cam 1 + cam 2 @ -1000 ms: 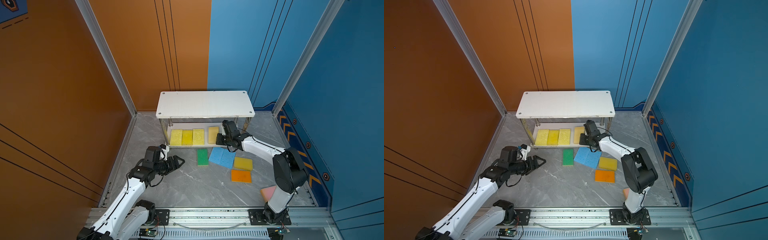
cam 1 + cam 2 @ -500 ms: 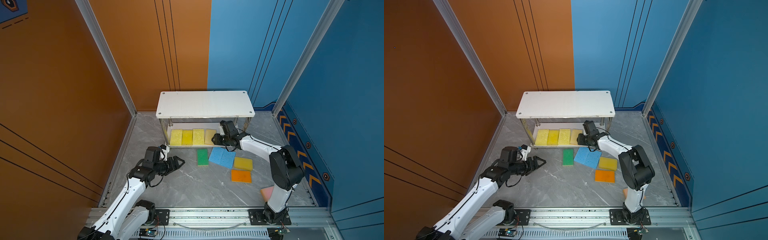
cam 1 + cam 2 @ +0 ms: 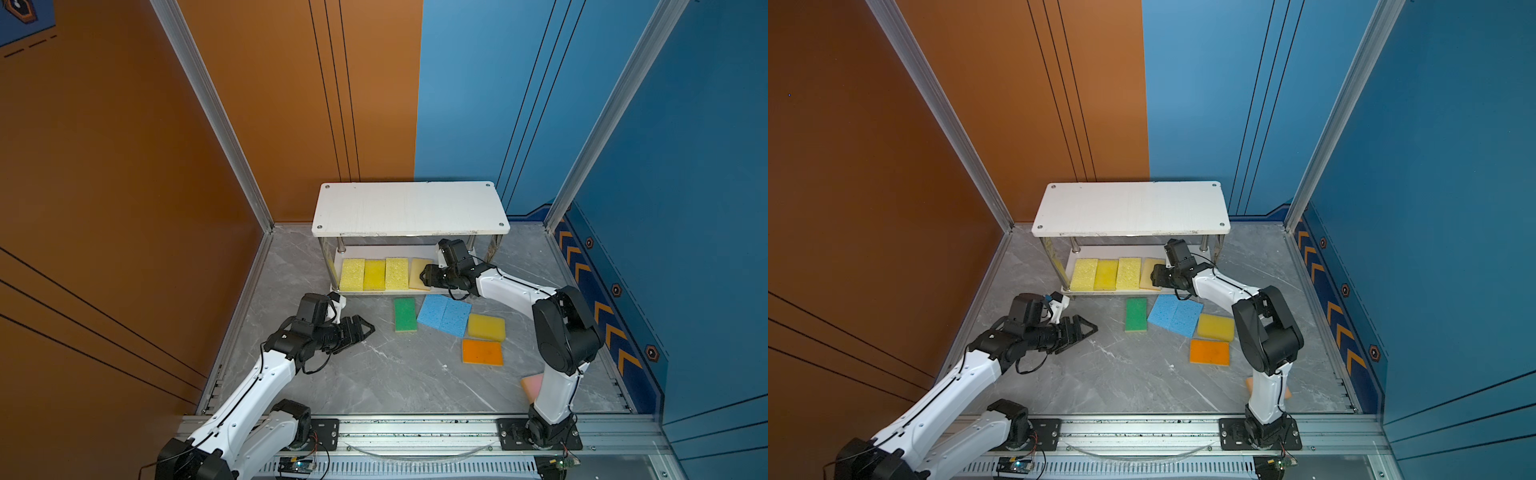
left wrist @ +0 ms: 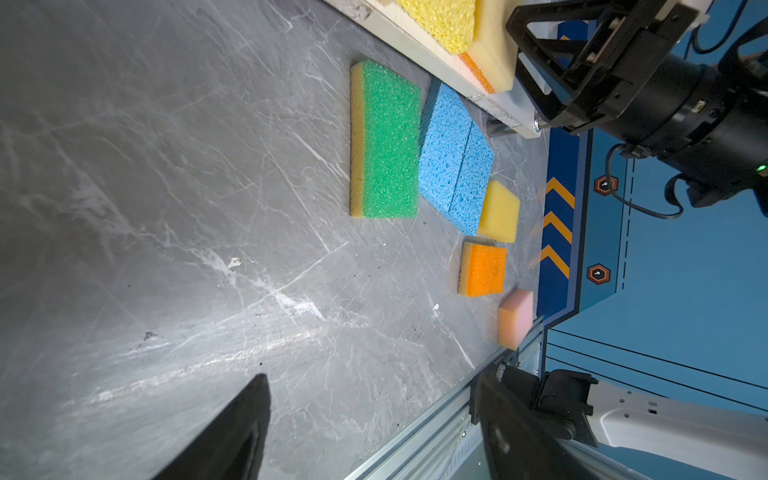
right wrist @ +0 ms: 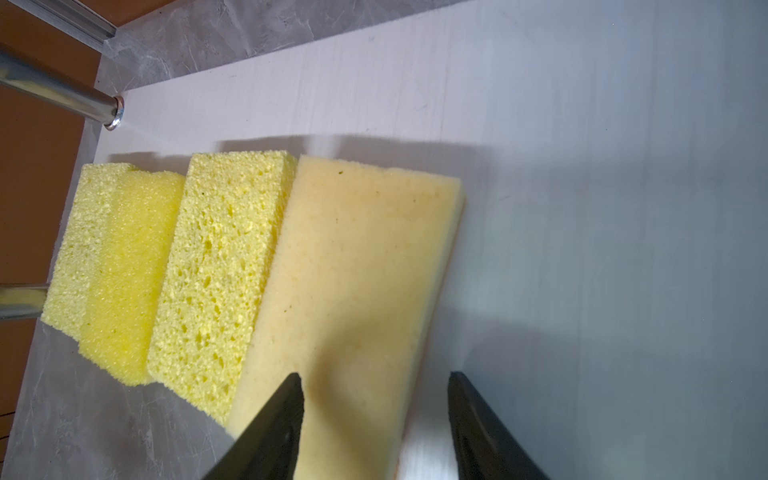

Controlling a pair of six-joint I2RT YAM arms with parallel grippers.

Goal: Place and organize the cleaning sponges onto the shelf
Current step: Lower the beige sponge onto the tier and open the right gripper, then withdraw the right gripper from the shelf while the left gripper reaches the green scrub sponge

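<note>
While beige sponge (image 5: 353,291) lies flat on lower board of shelf (image 5: 582,208), touching the row of three yellow sponges (image 3: 374,274), right gripper (image 5: 374,376) sits spread over its near end w/o pinching it. Left gripper (image 3: 368,328) hovers spread above floor (image 3: 395,374), apart from green sponge (image 3: 405,314).

Shelf board (image 5: 540,124): matt white with a faint wood-like grain; its post (image 5: 62,93) is polished, mirror-bright metal. Yellow sponge (image 5: 224,270) is coarse and open-pored, beige sponge (image 5: 353,291) fine-celled and smoother, green sponge (image 4: 390,141) rough-faced like scouring fibre. Floor (image 4: 166,208): grey marble-look, semi-gloss, scuffed.
</note>
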